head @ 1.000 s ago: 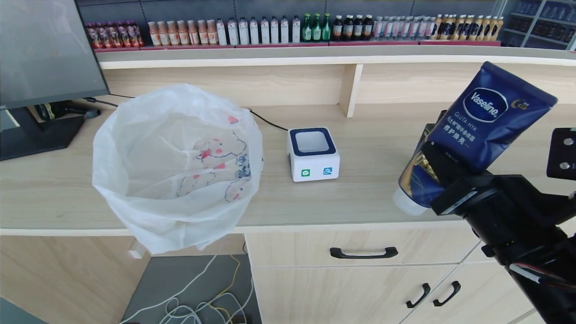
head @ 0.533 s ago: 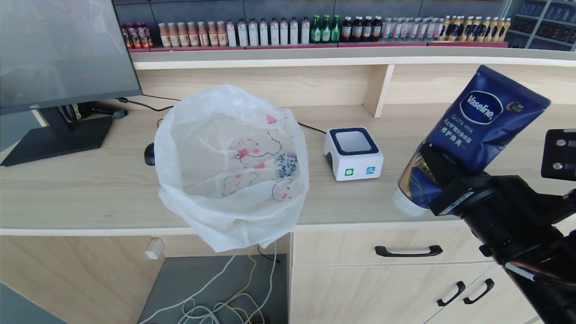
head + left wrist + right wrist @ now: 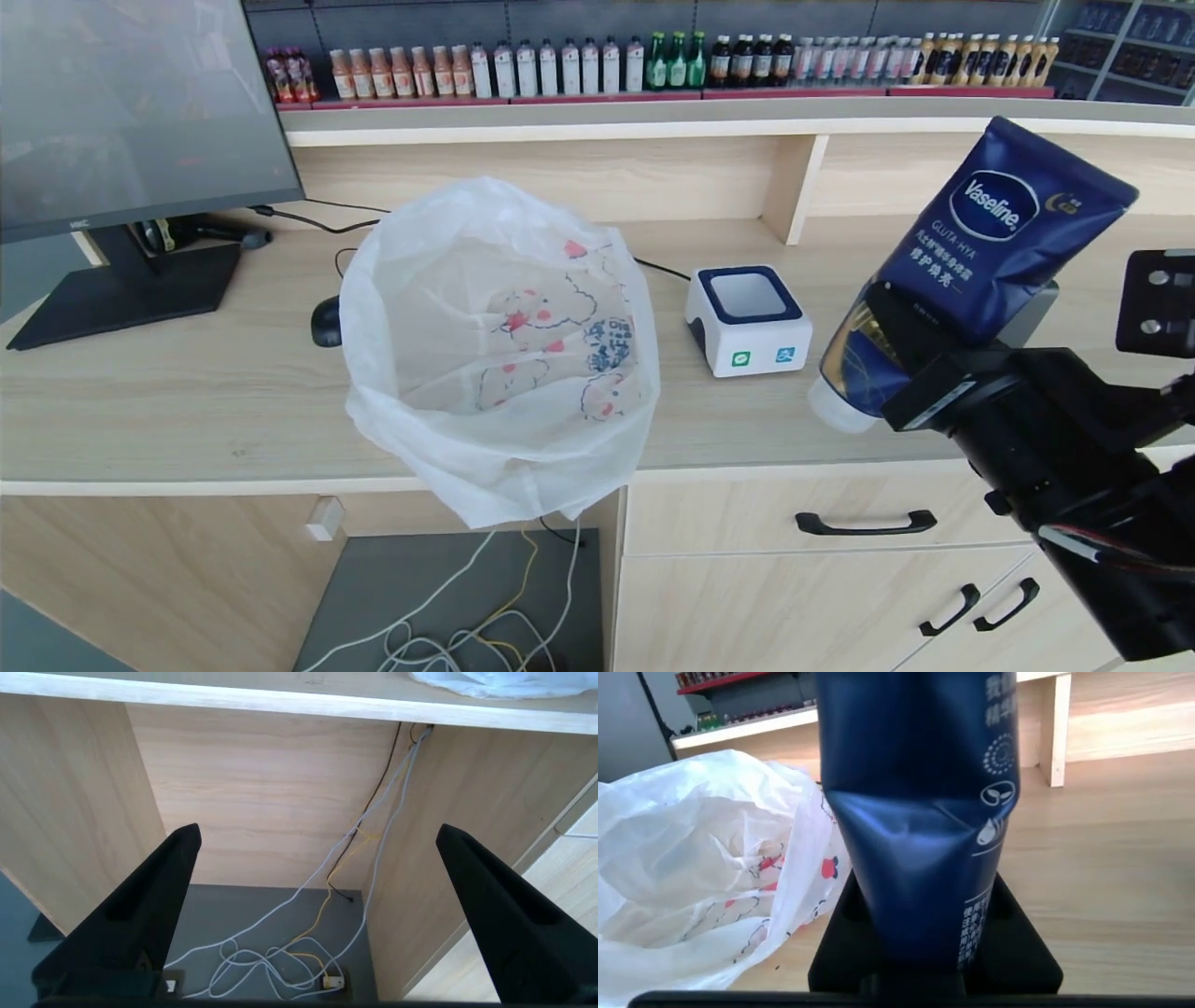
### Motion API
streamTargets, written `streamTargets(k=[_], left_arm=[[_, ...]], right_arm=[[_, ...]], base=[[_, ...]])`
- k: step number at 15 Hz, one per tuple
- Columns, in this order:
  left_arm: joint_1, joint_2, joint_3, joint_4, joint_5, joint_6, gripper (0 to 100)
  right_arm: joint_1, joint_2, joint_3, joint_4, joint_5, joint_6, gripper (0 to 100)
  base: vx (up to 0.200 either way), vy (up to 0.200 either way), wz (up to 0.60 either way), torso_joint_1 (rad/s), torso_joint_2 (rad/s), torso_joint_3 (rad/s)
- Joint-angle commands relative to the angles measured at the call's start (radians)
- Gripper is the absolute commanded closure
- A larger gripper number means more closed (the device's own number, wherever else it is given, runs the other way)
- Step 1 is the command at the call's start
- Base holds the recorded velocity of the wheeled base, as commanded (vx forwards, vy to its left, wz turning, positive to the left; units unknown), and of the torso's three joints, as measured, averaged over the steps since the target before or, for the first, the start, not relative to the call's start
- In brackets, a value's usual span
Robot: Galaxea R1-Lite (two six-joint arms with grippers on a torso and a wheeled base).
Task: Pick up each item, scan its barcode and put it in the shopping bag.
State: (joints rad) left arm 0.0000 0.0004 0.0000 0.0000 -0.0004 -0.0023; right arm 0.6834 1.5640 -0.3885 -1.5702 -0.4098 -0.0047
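Note:
A dark blue lotion tube [image 3: 990, 247] is tilted in the air, white cap down, above the counter's right part, with my right gripper [image 3: 920, 359] shut on its lower half. In the right wrist view the blue tube [image 3: 920, 812] stands between the black fingers [image 3: 1022, 943]. A white barcode scanner box [image 3: 747, 320] with a dark-rimmed window sits just left of the cap. The white shopping bag [image 3: 499, 345] stands open at the counter's front edge, left of the scanner; the bag [image 3: 701, 868] also lies beyond the tube. My left gripper [image 3: 318, 905] hangs open below the countertop.
A monitor [image 3: 140, 103] on a black stand, a mouse [image 3: 326, 322] and a handheld scanner [image 3: 201, 231] occupy the counter's left. A raised ledge with a divider [image 3: 794, 187] backs the counter. Drawers with black handles [image 3: 865, 524] and loose cables [image 3: 467, 625] lie below.
The head camera has shifted, so the counter sits further right in the picture. The right gripper with the tube now stands closer to the scanner box.

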Motion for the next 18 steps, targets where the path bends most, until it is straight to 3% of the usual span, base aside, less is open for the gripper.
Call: streamTargets(k=[1, 7, 12, 15, 18], left_arm=[[0.0, 0.0, 0.0, 0.0, 0.0, -0.001, 0], [0.0, 0.0, 0.0, 0.0, 0.0, -0.001, 0], [0.0, 0.0, 0.0, 0.0, 0.0, -0.001, 0], [0.0, 0.0, 0.0, 0.0, 0.0, -0.001, 0], [0.0, 0.0, 0.0, 0.0, 0.0, -0.001, 0]], right_arm=[[-0.002, 0.022, -0.043, -0.001, 0.002, 0.0, 100], [-0.039, 0.05, -0.104, 0.01, 0.005, 0.135, 100], [-0.056, 0.159, -0.274, 0.044, 0.042, 0.246, 100], [-0.119, 0.182, -0.403, 0.182, 0.082, 0.357, 100], [-0.205, 0.24, -0.518, 0.203, 0.143, 0.381, 100]], base=[[0.0, 0.0, 0.0, 0.0, 0.0, 0.0], [0.0, 0.0, 0.0, 0.0, 0.0, 0.0], [0.0, 0.0, 0.0, 0.0, 0.0, 0.0], [0.0, 0.0, 0.0, 0.0, 0.0, 0.0], [0.0, 0.0, 0.0, 0.0, 0.0, 0.0]])
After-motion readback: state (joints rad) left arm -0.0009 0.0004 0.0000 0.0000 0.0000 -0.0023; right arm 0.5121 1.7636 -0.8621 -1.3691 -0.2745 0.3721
